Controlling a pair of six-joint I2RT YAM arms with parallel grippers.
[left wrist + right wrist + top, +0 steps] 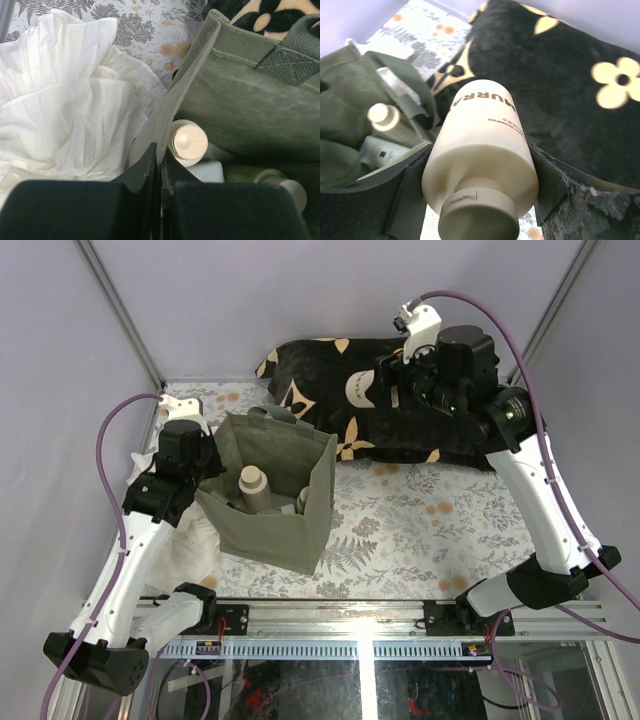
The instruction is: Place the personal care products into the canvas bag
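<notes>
Beige bottle [482, 145], clamped in the right gripper [480, 185] above the cushion [570, 100], awaits carrying left to the bag [270, 530], whose rim the closed left gripper [159, 167] pinches, for release inside.

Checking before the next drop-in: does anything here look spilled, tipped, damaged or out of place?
Nothing looks spilled or damaged. The white cloth lies crumpled beside the green bag, whose rim the left gripper pinches, bending that wall. One bottle inside leans rather than stands.
</notes>
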